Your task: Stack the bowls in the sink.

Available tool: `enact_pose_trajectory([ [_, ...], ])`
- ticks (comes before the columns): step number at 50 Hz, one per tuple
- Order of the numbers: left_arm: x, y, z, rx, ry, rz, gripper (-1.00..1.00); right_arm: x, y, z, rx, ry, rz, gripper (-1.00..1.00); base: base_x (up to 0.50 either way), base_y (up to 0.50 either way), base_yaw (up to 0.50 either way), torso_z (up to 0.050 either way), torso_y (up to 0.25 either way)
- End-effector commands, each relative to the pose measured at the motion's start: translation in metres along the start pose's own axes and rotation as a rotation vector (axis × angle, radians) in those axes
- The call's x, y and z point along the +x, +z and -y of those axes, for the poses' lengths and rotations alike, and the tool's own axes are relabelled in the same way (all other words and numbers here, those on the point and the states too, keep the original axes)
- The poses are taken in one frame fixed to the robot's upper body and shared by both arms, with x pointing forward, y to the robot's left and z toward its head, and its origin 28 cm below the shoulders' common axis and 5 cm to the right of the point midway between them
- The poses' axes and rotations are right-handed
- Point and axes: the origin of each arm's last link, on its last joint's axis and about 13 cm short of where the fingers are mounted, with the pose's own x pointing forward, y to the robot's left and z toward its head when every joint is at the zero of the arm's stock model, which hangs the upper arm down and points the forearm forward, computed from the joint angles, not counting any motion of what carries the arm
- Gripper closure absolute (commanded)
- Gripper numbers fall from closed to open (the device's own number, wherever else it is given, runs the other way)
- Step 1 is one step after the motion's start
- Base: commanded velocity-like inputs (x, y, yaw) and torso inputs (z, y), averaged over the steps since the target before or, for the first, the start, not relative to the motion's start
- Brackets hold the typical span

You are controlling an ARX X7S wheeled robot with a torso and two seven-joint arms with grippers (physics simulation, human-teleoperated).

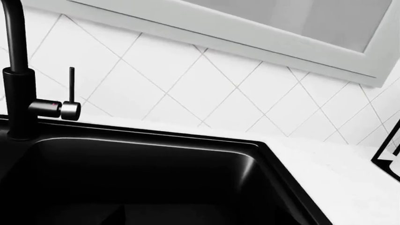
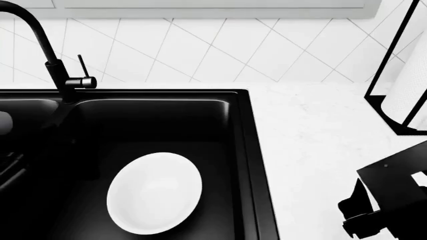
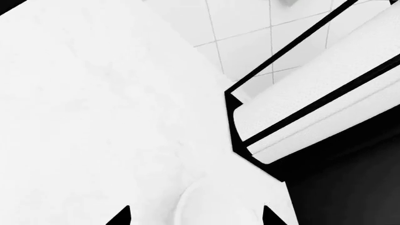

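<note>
Gleaming white bowl (image 2: 154, 193) in sink (image 2: 248, 150)

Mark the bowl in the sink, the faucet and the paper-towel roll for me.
bowl (image 2: 155, 193), head view, inner floor.
faucet (image 2: 65, 80), head view, upright body.
paper-towel roll (image 2: 408, 95), head view, side of roll.

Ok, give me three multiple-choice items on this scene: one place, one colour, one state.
1. The white bowl lies: A on the counter; B in the sink; C under the paper-towel roll.
2. The faucet is: A black; B chrome; C white.
3. The bowl is: A upside down; B upright and empty; C stacked in another.
Answers: B, black basin walls surround it; A, its neck shows black against the tiles; B, its bare hollow faces up.
</note>
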Motion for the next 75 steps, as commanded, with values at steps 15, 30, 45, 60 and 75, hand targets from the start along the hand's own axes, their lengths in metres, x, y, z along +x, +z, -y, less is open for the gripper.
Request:
enact_pose_trajectory([
  [15,0.000,0.000,0.000,0.001,0.003,0.002,-1.00,0.004,-0.012,-0.007,-0.042,0.015,-0.052,-1.00,0.00,0.00,0.00,0.000,0.000],
  [30,0.002,0.000,0.000,0.003,0.002,-0.003,-1.00,0.011,-0.020,-0.009,-0.053,0.007,-0.092,-1.00,0.00,0.00,0.00,0.000,0.000],
  [45,0.003,0.000,0.001,0.006,0.003,-0.007,-1.00,0.019,-0.028,-0.015,-0.061,0.010,-0.134,-1.00,0.00,0.00,0.00,0.000,0.000],
  [60,0.003,-0.001,0.000,0.006,0.007,-0.009,-1.00,0.029,-0.032,-0.016,-0.065,-0.009,-0.163,-1.00,0.00,0.00,0.00,0.000,0.000],
  [75,0.002,-0.001,0.000,0.006,0.011,-0.012,-1.00,0.033,-0.034,-0.020,-0.072,-0.001,-0.178,-1.00,0.00,0.00,0.00,0.000,0.000],
])
